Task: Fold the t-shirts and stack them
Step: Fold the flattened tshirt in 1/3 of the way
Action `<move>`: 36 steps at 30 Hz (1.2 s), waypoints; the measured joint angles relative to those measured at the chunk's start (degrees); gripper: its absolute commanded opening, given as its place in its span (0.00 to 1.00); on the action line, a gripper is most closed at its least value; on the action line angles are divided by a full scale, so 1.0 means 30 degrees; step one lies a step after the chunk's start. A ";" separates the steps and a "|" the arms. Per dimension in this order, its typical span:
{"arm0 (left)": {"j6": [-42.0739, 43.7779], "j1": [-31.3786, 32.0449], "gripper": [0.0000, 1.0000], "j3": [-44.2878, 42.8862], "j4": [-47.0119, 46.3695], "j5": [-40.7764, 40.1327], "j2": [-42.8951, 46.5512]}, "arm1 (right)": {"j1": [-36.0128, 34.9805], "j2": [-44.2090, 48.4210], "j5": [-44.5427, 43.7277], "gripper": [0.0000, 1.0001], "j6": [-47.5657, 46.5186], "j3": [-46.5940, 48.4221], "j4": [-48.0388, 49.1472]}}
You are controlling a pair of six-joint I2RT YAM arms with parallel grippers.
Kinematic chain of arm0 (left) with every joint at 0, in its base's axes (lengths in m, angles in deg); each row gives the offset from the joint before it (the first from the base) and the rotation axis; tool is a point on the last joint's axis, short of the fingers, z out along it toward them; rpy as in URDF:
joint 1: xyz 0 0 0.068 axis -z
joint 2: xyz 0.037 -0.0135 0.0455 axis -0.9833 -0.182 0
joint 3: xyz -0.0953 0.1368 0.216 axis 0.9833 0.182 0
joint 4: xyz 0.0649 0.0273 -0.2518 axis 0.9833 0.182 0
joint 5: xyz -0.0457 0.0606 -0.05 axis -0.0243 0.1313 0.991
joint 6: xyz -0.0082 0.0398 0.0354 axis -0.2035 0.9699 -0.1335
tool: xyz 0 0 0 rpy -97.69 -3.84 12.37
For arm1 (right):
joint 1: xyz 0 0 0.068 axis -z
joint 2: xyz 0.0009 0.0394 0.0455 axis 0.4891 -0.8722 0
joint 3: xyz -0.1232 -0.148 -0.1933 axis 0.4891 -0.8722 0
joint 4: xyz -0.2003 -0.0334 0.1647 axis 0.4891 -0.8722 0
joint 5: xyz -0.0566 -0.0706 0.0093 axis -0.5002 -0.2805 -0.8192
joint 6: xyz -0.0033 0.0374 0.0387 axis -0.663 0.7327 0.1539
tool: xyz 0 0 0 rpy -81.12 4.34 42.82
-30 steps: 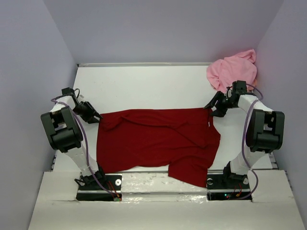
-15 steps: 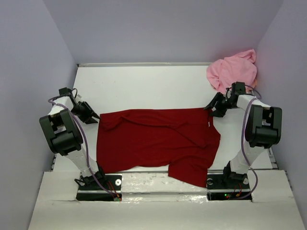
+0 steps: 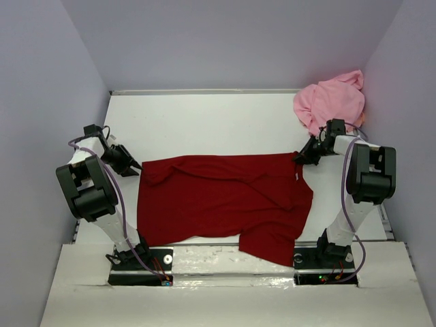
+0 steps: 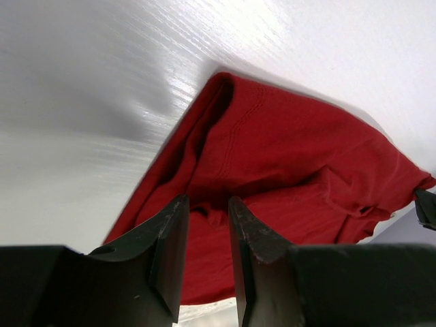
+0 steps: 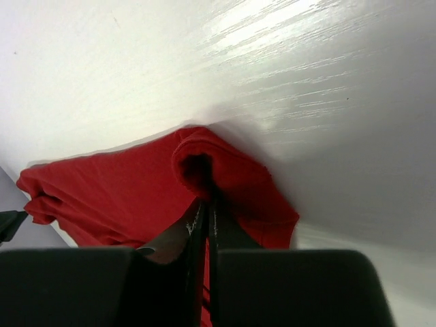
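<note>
The dark red t-shirt (image 3: 225, 201) lies spread across the middle of the white table, one lower part hanging over the near edge. The light pink t-shirt (image 3: 330, 101) sits crumpled in the back right corner. My left gripper (image 3: 135, 167) is at the red shirt's upper left corner. In the left wrist view its jaws (image 4: 208, 201) stand apart over the red cloth (image 4: 286, 157), with nothing pinched. My right gripper (image 3: 300, 157) is at the shirt's upper right corner. In the right wrist view it (image 5: 206, 199) is shut on a bunched fold of red cloth (image 5: 225, 170).
Lilac walls (image 3: 61, 102) close in the table (image 3: 204, 122) on the left, back and right. The pink shirt lies just behind the right arm's wrist (image 3: 337, 129). Both arm bases (image 3: 139, 262) stand on the near ledge.
The right gripper's jaws have closed on the red shirt's upper right corner. The right arm has swung slightly. The left arm shifted a little left early on, then held still.
</note>
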State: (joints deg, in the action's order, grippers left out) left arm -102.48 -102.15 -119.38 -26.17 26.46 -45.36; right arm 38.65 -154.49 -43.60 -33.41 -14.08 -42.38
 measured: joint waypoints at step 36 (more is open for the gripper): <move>-0.2324 -0.0022 0.45 0.4044 -0.1647 0.1923 0.2710 | 0.0000 -0.0350 -0.0117 0.00 -0.0051 0.0291 0.0131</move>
State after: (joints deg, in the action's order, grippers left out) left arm -109.45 -102.21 -107.25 -31.11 32.23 -37.23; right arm 38.65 -155.54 -43.95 -33.56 -13.21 -41.99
